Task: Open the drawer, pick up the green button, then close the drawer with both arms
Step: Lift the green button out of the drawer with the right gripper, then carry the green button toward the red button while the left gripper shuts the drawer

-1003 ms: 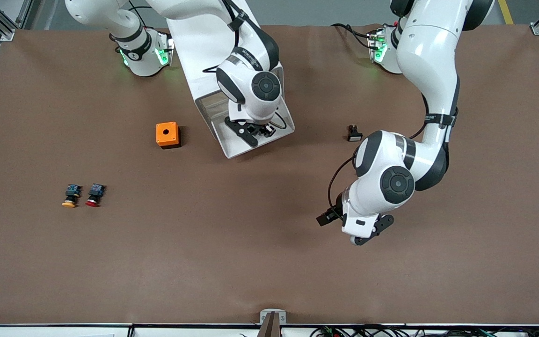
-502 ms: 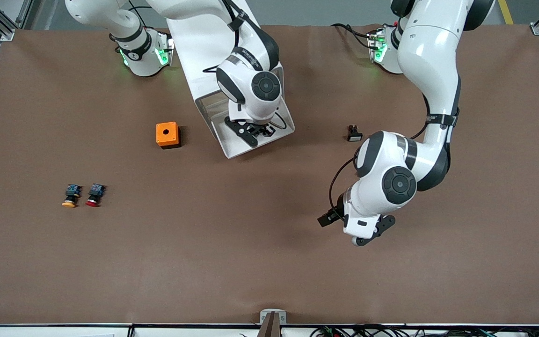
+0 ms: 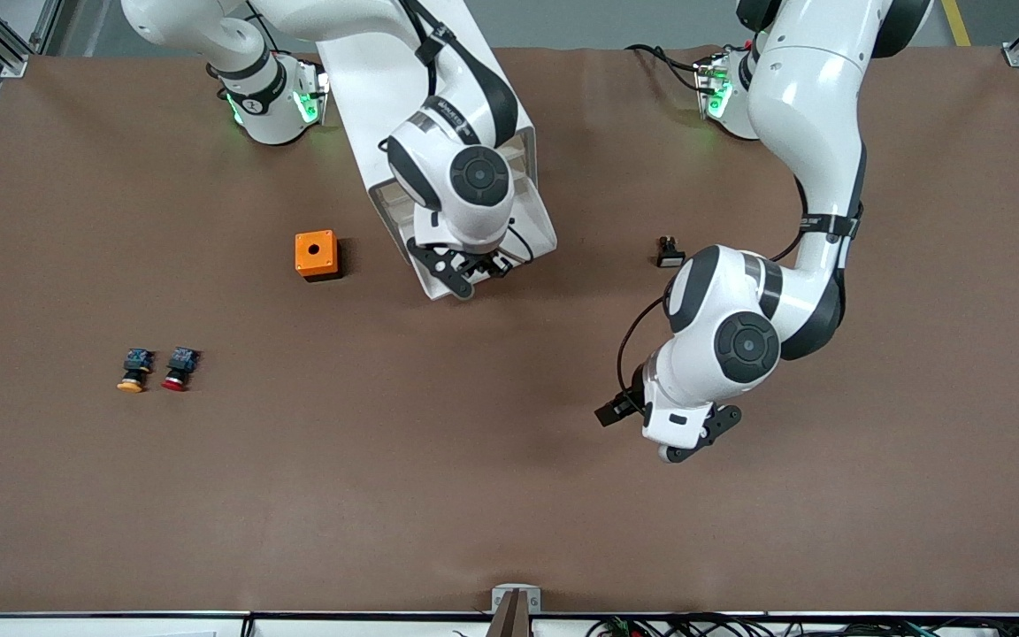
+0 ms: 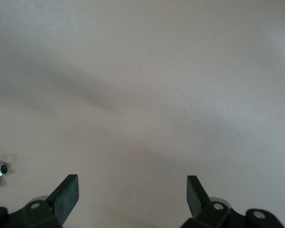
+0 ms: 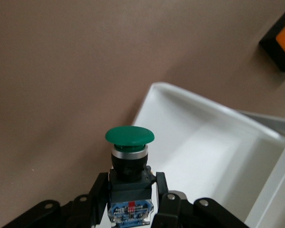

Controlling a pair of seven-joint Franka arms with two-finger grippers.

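You see the brown table fill the front view, with both arms reaching out from their bases along its top edge. The white cabinet stands near the right arm's base, and its drawer is pulled out toward the front camera.

The right gripper hangs over the drawer's front edge, but from the front camera its wrist hides what it carries. Look at the right wrist view for that: the fingers are clamped on the black body of the button, green cap up, lifted above the drawer's front corner with bare table beside it. An orange box shows at that view's edge; in the front view it sits on the table just beside the drawer, toward the right arm's end.

The left arm waits, its gripper over bare table, well apart from the drawer. The front view shows its fingers; the left wrist view shows the gripper spread wide with nothing between the fingers, only table beneath.

Only the front view gives you the small items: a small black part by the left arm's elbow, and the yellow-capped button and red-capped button lying side by side near the right arm's end.
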